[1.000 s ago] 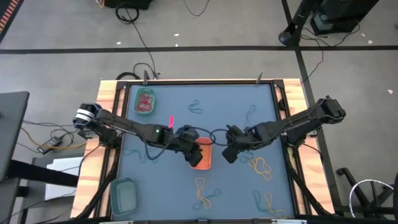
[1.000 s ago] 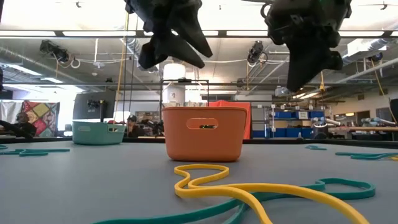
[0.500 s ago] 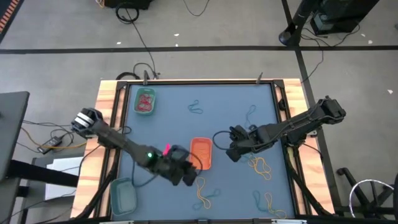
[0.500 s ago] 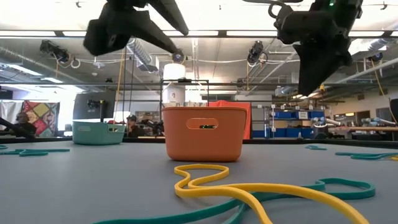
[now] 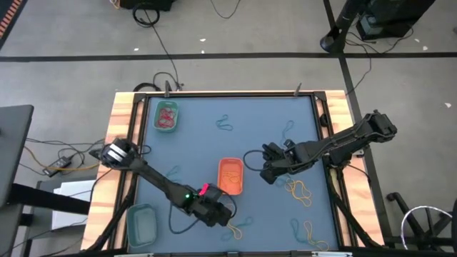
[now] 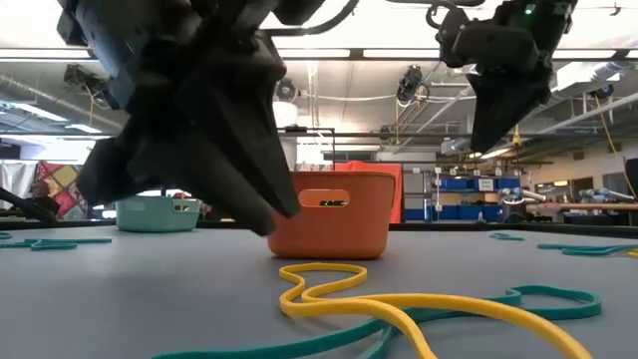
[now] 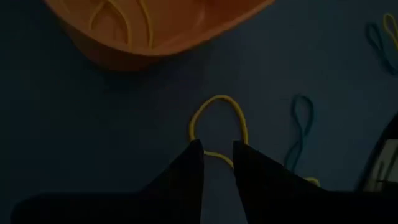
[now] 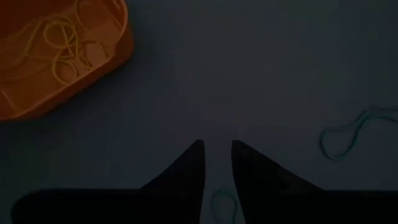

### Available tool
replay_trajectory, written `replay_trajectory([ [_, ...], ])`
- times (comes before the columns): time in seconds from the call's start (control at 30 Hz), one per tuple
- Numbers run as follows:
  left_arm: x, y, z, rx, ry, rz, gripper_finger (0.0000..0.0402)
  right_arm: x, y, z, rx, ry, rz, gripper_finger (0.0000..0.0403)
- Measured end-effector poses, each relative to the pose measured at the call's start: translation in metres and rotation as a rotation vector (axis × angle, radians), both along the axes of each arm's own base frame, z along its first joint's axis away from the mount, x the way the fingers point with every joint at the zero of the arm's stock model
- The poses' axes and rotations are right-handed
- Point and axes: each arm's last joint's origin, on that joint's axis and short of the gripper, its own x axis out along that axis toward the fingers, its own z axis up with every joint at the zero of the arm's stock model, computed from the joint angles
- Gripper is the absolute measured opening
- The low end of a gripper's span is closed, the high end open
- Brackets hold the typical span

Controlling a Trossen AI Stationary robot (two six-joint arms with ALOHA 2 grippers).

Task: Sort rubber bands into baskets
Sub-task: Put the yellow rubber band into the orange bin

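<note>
Near the front edge of the table, just past the orange basket [image 5: 230, 175], my left gripper [image 5: 223, 215] has come down from its earlier place over that basket and now hangs low over a yellow rubber band [image 7: 217, 121] lying on the blue mat. My left fingers [image 7: 186, 171] stand a little apart with the band's loop just beyond their tips; they hold nothing. My right gripper [image 5: 264, 173] has drawn back a little to the right of the orange basket and hovers there, jaws slightly parted and empty, with a teal band [image 8: 348, 134] well off to one side.

The orange basket holds yellow bands [image 8: 59, 43]. The bright green basket [image 5: 166, 116] at the far left corner holds red ones, and the teal-green basket [image 5: 141, 222] sits at the near left corner. More yellow and teal bands [image 5: 298, 189] lie loose on the mat at the right and front.

In the low view my left arm blocks much of the orange basket's left side. Both wrist views are dark, so the bands' fine shape is hard to make out. I can read no writing anywhere.
</note>
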Motion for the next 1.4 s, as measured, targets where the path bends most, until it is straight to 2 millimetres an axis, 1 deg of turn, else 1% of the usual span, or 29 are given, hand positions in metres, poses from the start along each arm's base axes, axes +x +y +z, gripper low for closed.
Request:
replay_trajectory([
  [0.1, 0.002, 0.001, -0.008, 0.004, 0.016, 0.003, 0.0089, -0.001, 0.000, 0.000, -0.003, 0.009, 0.010, 0.0093],
  [0.2, 0.005, 0.003, -0.020, 0.001, 0.047, 0.000, 0.0089, -0.001, 0.000, 0.000, -0.003, 0.014, 0.018, 0.0093],
  [0.3, 0.009, 0.002, -0.025, -0.028, 0.057, -0.014, 0.0089, -0.001, 0.000, 0.000, 0.006, 0.020, 0.020, 0.0093],
  [0.43, 0.008, 0.002, -0.030, -0.047, 0.091, -0.009, 0.0085, -0.001, 0.001, 0.000, 0.013, 0.024, 0.023, 0.0093],
  [0.5, 0.006, 0.003, -0.032, -0.055, 0.130, 0.002, 0.0067, -0.002, 0.001, -0.001, 0.013, 0.026, 0.024, 0.0092],
  [0.6, 0.002, 0.005, -0.034, -0.037, 0.180, 0.005, 0.0018, -0.002, 0.001, 0.000, 0.012, 0.026, 0.024, 0.0092],
  [0.63, 0.001, 0.005, -0.034, -0.036, 0.189, 0.004, 0.0010, -0.002, 0.001, 0.000, 0.012, 0.026, 0.024, 0.0092],
  [0.8, 0.000, 0.006, -0.033, -0.036, 0.192, 0.001, 0.0004, -0.002, 0.000, -0.001, 0.010, 0.029, 0.024, 0.0090],
  [0.9, 0.004, 0.004, -0.019, -0.023, 0.176, -0.027, 0.0003, -0.002, 0.000, -0.001, 0.009, 0.033, 0.025, 0.0089],
  [1.0, 0.008, 0.001, 0.001, 0.009, 0.188, -0.077, 0.0002, -0.002, 0.000, -0.001, 0.009, 0.033, 0.024, 0.0089],
  [1.1, 0.019, -0.008, 0.034, 0.063, 0.126, -0.206, 0.0001, -0.002, -0.001, -0.001, 0.004, 0.031, 0.020, 0.0089],
  [1.13, 0.020, -0.010, 0.044, 0.076, 0.129, -0.231, 0.0001, -0.002, -0.001, -0.001, 0.004, 0.031, 0.018, 0.0089],
  [1.23, 0.024, -0.013, 0.065, 0.118, 0.144, -0.309, 0.0001, -0.002, -0.002, -0.001, 0.005, 0.031, 0.016, 0.0089],
  [1.33, 0.029, -0.010, 0.090, 0.162, 0.154, -0.339, 0.0001, -0.001, -0.001, 0.000, 0.008, 0.025, 0.010, 0.0089],
  [1.4, 0.032, -0.001, 0.104, 0.204, 0.169, -0.343, 0.0001, -0.001, -0.001, 0.000, 0.011, 0.021, 0.002, 0.0089],
])
